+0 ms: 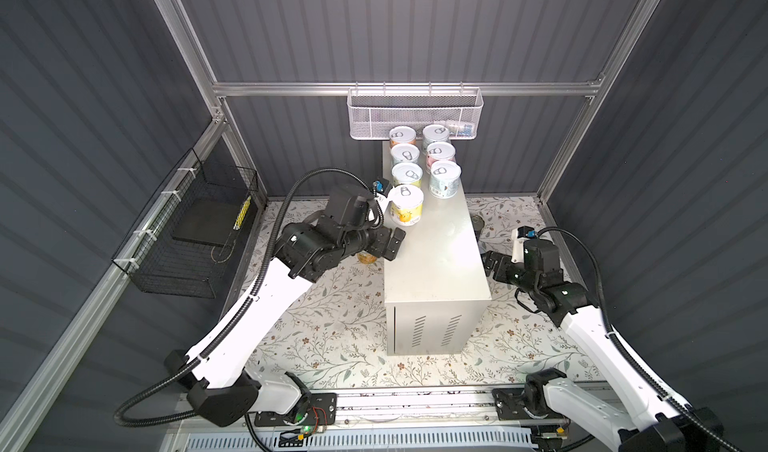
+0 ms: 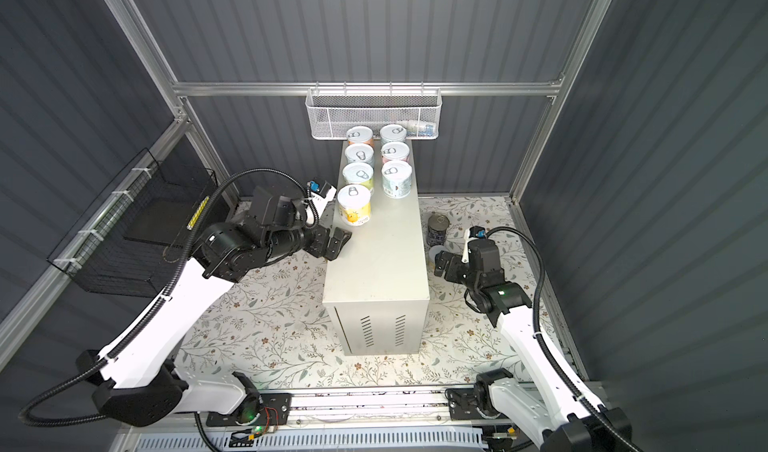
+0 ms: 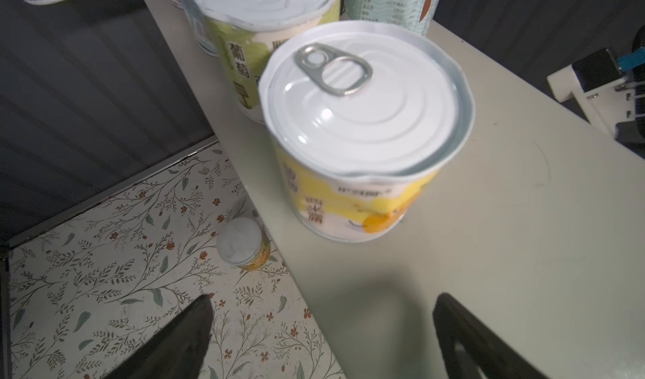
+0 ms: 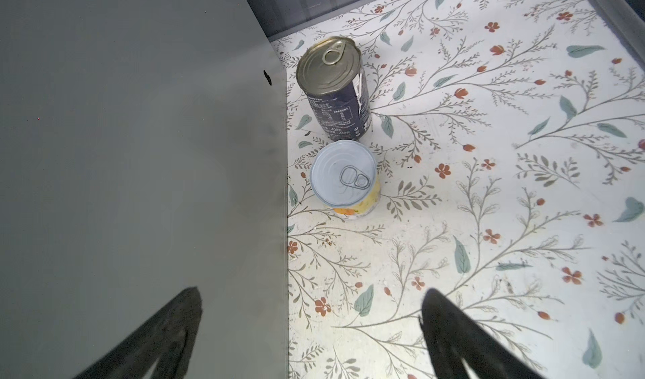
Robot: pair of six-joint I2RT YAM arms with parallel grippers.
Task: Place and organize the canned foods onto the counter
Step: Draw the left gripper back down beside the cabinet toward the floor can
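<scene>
Seven cans stand upright at the far end of the counter, in two rows: four on the left, three on the right. My left claw hangs at the counter's left edge, jaws apart and empty. It is just in front of the nearest yellow can and does not touch it.

Three cans are not yet on the counter and stand on the floral mat. Two are right of the counter, close to its side and almost touching each other: a tall dark can and, nearer me, a small can. My right claw, jaws wide apart and empty, points at that pair from higher up. The small can comes first in line, its axis vertical.

A third can stands left of the counter, below my left claw. I judge the right arm better placed for the next pick.
</scene>
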